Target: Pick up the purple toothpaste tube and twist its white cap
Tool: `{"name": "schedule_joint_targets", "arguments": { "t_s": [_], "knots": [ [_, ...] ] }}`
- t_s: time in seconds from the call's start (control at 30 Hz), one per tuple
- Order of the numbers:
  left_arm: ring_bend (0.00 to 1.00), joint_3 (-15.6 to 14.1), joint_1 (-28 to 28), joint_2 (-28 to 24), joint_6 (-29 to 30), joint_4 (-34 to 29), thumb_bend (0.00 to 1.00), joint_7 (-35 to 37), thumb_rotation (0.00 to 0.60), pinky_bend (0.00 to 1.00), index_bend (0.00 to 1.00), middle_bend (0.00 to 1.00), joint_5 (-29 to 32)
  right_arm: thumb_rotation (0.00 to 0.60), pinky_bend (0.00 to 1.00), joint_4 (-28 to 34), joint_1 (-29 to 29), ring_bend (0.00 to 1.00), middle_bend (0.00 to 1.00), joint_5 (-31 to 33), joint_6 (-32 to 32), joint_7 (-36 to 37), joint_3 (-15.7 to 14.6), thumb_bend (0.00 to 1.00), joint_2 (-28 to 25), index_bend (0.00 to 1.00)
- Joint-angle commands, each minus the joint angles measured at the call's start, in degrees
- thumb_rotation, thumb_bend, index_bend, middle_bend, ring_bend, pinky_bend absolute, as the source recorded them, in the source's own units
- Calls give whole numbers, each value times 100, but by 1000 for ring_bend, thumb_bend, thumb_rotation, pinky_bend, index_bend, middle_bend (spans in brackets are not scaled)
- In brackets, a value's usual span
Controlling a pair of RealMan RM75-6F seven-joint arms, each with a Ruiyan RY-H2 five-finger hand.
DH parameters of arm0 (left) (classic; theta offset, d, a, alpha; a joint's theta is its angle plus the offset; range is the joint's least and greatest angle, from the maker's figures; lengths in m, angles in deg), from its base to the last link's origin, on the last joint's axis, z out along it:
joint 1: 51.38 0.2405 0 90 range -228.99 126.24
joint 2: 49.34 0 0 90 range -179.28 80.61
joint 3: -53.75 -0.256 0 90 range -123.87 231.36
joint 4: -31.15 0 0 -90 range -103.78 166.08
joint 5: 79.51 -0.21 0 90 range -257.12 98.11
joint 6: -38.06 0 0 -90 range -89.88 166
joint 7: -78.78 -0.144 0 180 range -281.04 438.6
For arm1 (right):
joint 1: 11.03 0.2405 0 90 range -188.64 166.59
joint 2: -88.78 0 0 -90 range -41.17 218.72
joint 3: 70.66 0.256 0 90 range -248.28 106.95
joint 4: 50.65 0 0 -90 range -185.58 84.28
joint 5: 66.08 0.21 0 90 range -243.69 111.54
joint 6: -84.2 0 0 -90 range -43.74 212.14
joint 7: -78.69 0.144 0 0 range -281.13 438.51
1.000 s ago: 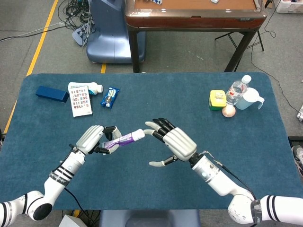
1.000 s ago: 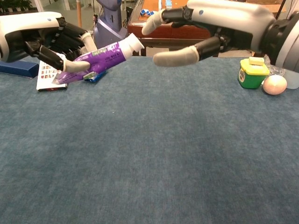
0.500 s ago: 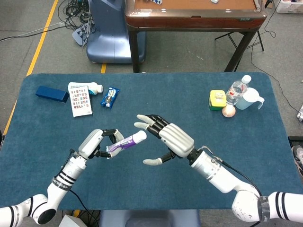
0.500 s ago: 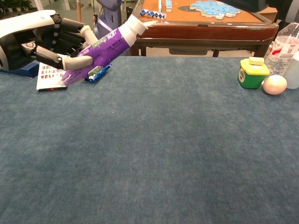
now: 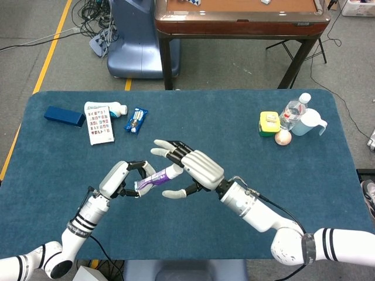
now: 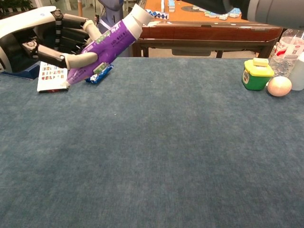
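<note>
My left hand (image 5: 117, 177) holds the purple toothpaste tube (image 5: 153, 178) above the blue table, gripping its lower body. In the chest view the left hand (image 6: 33, 35) is at the upper left and the tube (image 6: 107, 42) slants up to the right, ending in its white cap (image 6: 140, 14). My right hand (image 5: 196, 167) hovers over the cap end with fingers spread and thumb below, leaving the cap visible in the head view. In the chest view the cap looks free, and only part of the right hand (image 6: 266, 7) shows at the top edge.
A blue box (image 5: 64, 116), a printed card (image 5: 99, 124), a white bottle (image 5: 118, 108) and a blue packet (image 5: 136, 120) lie at the far left. A yellow-green container (image 5: 269, 123), a pale ball (image 5: 283, 137), a water bottle (image 5: 293, 111) and a white jug (image 5: 309, 123) stand at the far right.
My right hand has moved left and up, closing over the cap end of the tube. My left hand has tilted the tube more steeply upward.
</note>
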Motion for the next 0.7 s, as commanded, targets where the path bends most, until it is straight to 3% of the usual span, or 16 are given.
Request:
{"name": "schedule_joint_targets", "arguments": {
  "t_s": [0.03, 0.7],
  "knots": [
    [557, 11, -8, 10, 14, -6, 492, 17, 600, 470, 663, 812, -4, 117, 0, -69, 93, 0, 0, 114, 65, -32, 40, 7, 110, 0],
    [557, 69, -63, 109, 34, 42, 491, 92, 600, 470, 665, 816, 64, 119, 0, -381, 328, 0, 0, 267, 86, 145, 120, 7, 605, 0]
  ]
}}
